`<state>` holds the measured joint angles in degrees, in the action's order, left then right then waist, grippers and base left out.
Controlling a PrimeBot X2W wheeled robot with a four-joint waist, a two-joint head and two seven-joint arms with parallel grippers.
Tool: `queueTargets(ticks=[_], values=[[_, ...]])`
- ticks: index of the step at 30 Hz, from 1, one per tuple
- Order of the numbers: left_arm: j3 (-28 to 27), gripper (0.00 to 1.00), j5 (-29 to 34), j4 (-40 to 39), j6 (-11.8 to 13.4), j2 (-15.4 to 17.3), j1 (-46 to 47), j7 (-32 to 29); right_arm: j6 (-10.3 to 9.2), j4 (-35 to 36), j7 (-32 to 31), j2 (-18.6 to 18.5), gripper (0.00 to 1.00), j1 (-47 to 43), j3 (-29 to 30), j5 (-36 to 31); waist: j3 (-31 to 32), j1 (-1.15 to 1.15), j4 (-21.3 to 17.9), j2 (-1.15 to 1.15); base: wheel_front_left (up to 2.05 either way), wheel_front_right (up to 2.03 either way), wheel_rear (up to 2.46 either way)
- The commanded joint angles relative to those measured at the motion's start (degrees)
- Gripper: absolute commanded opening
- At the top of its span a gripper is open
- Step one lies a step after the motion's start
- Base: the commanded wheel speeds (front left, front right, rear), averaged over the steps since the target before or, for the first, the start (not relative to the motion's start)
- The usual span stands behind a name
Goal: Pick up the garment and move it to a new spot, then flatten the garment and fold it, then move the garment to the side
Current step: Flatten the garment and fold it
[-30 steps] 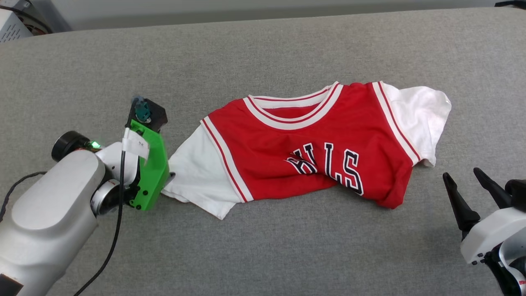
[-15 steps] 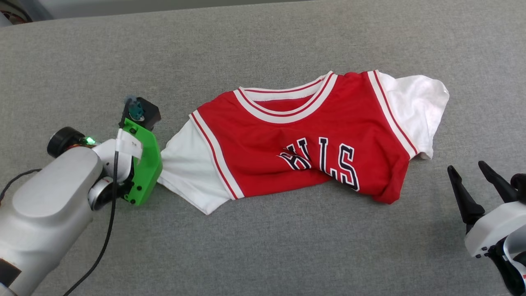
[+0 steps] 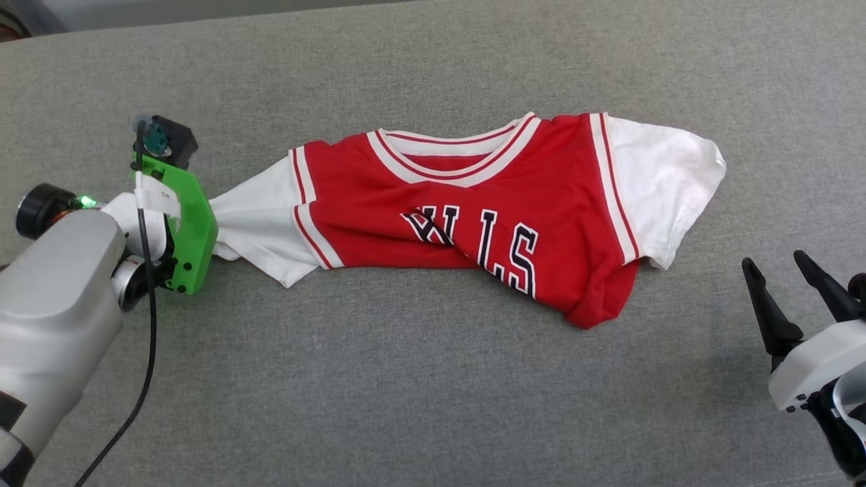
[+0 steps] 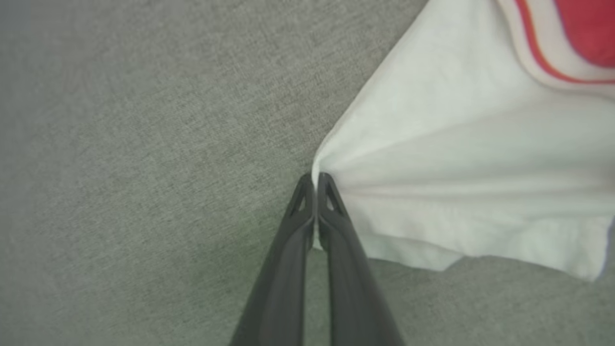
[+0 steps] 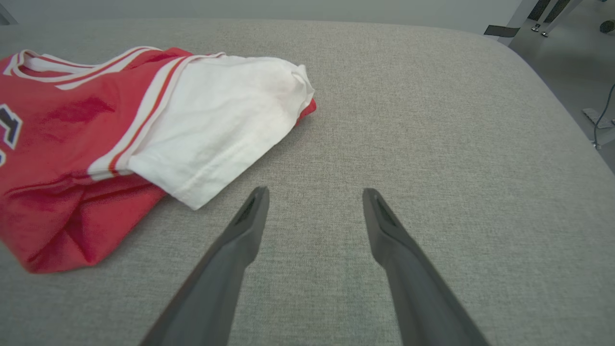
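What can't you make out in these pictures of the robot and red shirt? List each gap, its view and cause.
- Head view: the lettering on the garment is partly swallowed by a fold; its first letters cannot be read.
- Head view: the green mount hides how the left gripper grips.
- Left wrist view: the frame's edges cut off most of the garment beyond the white sleeve.
- Right wrist view: the left edge cuts off the garment's far half.

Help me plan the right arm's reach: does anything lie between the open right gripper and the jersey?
Nothing visible does. Only bare grey cushion separates the right gripper from the near white sleeve of the garment. The left gripper is shut on the opposite sleeve, away from that path.
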<state>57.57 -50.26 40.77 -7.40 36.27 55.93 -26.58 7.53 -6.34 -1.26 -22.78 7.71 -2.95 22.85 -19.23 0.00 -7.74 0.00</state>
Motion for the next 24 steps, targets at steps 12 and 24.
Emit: queueTargets(ticks=[12, 24], values=[[-2.48, 1.00, 3.73, 1.26, 5.38, -2.19, -3.52, 26.96, -0.04, 3.87, 0.12, -3.72, 1.00, 4.81, 2.86, 1.32, 4.05, 0.00, 2.62, 0.00, 0.00, 0.00, 0.00], [-11.60, 1.00, 7.77, -18.84, 23.12, -2.65, -13.39, 41.50, -0.04, 6.96, -13.17, -14.17, 1.00, 18.95, -5.33, 7.21, 3.98, 0.00, 8.93, 0.00, 0.00, 0.00, 0.00]])
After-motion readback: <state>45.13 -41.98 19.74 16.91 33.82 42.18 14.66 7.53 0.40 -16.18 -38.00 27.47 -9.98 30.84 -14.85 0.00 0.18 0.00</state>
